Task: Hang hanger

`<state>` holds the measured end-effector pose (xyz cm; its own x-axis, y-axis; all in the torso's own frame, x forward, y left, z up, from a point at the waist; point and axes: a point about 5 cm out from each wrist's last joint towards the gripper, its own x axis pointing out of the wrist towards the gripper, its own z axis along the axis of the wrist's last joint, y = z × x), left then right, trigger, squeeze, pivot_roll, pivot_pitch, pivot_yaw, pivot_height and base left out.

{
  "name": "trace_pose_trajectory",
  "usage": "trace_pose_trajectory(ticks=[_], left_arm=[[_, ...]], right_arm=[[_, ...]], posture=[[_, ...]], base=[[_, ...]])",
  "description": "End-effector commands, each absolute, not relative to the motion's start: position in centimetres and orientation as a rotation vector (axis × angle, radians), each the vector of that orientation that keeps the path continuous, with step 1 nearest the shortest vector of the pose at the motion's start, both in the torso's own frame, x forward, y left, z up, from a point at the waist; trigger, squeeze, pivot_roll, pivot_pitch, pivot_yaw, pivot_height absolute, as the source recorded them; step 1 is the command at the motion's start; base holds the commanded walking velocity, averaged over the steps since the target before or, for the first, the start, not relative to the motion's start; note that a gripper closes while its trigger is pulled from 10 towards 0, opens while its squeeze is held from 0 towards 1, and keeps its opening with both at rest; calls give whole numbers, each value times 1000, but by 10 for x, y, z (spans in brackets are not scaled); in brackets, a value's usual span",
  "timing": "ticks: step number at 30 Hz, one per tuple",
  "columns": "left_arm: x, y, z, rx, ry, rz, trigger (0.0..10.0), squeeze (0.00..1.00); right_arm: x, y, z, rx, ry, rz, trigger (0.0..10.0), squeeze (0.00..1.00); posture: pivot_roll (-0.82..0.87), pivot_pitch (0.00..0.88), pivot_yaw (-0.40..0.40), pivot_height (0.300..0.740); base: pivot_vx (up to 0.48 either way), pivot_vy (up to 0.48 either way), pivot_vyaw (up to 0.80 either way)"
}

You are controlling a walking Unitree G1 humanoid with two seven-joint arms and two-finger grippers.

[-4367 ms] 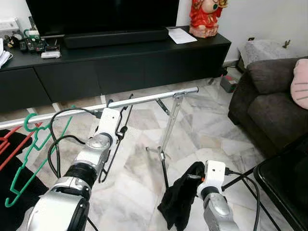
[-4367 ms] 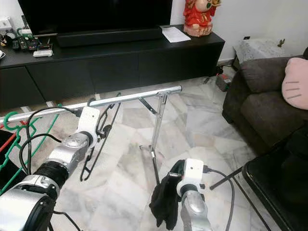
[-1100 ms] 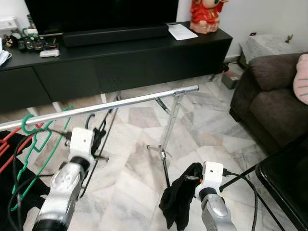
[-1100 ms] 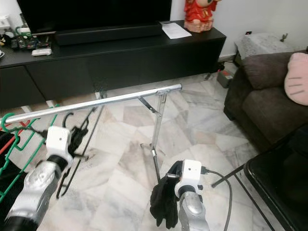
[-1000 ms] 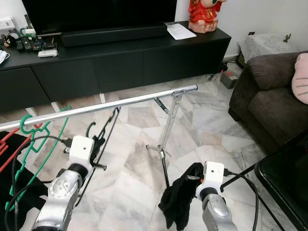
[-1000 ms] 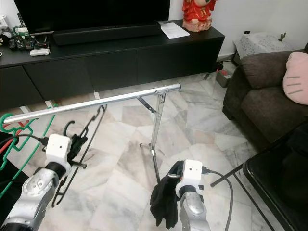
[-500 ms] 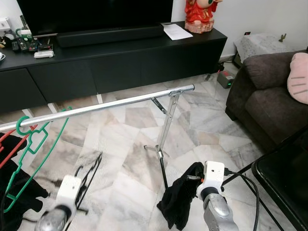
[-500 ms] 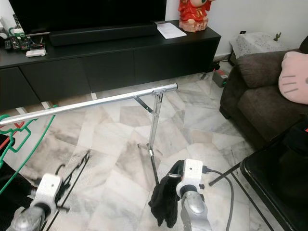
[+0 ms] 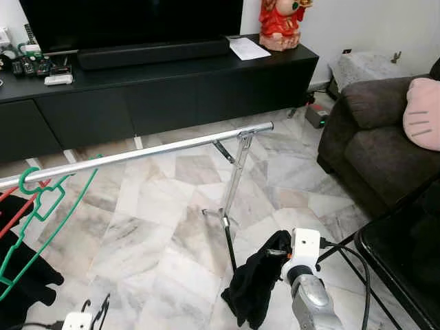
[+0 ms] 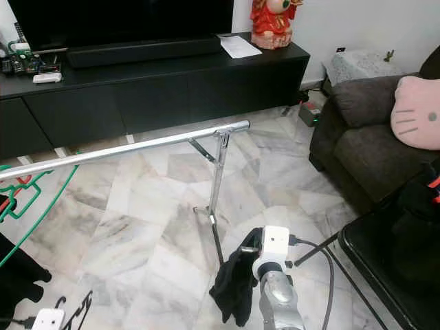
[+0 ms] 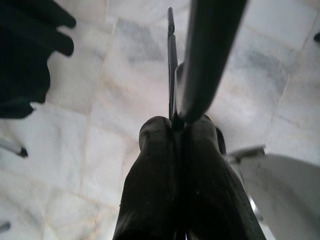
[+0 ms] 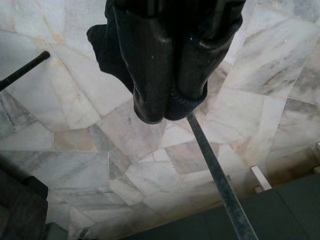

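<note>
A living room with a marble floor: the robot's left gripper sits low at the near left, its jaws pressed together on the thin bar of a black hanger, which is down by the floor and well apart from the silver rail that crosses the scene. At the near right, the right gripper has its jaws closed on a black cloth that droops just right of the rail's stand. At the left end of the rail hang a green hanger and a red hanger. Behind stands a long black TV cabinet carrying a red figurine; a dark sofa with a pink cushion lies to the right.
</note>
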<state>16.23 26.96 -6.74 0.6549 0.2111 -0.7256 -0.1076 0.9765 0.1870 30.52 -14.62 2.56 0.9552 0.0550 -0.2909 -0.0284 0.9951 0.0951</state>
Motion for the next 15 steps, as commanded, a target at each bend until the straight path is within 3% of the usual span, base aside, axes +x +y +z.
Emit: trace_pose_trajectory(ticks=[1,9,15], left_arm=[[154,270,-72,115,864,205,10000,0],[149,268,-75,101,871,217,10000,0],[148,266,-76,99,874,214,10000,0]], right_arm=[[305,-147,25,82,297,44,10000,0],[305,-147,25,80,297,50,10000,0],[305,-146,25,80,297,52,10000,0]], posture=[[3,130,-34,740],[2,120,-36,740],[3,117,-37,740]], base=[[0,0,0],[0,0,0],[-256,0,0]])
